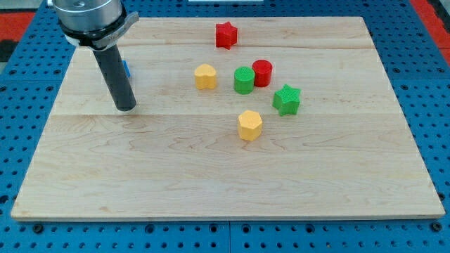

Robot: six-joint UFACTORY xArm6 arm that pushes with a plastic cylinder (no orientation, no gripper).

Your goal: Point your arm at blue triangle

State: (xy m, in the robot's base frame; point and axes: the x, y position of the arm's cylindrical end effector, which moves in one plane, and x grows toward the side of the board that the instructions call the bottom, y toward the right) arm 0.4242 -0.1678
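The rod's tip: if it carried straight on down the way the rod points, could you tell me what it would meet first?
My tip points down at the wooden board, seemingly touching it already. A blue sliver, probably the blue triangle, peeks out behind the rod.

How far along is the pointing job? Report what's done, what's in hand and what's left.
Done: my tip rests on the board at the view's left, far from the other blocks.
In hand: a sliver of blue peeks out just behind the rod; that looks like the blue triangle, mostly hidden.
Left: possibly reaching the triangle; the tip is not touching it but stands in front of it.
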